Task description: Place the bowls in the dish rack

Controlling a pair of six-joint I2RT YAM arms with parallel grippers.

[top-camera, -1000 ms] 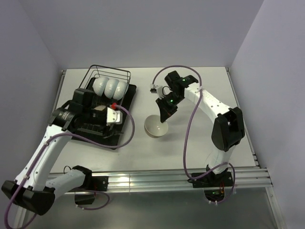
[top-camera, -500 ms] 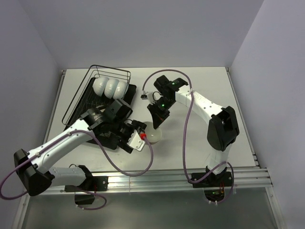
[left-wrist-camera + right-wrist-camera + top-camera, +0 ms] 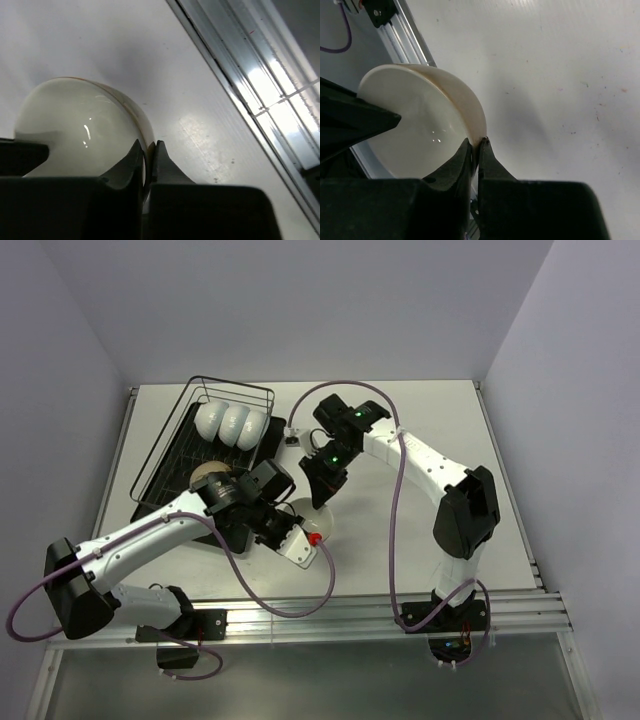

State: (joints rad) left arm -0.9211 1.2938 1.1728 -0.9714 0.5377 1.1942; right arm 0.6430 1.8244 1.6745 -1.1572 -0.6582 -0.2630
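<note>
The left arm has swung off the dish rack (image 3: 240, 386) to the loose bowl (image 3: 80, 130) just beside it, over the tabletop (image 3: 420, 410). The left pincer (image 3: 149, 147) and right pincer (image 3: 476, 145) each pinch its rim, on opposite sides. If either pulls before the other lets go, the glossy rim may slip and the bowl drop.

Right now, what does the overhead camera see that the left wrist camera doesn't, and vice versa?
Only the overhead view shows the dark wire dish rack, three white round bowls standing in it, and the right pincer. Only the left wrist view shows the left pincer closed on the rim of a glossy cream bowl, close up. Both show that bowl, the white table and its silver metal rail.
</note>
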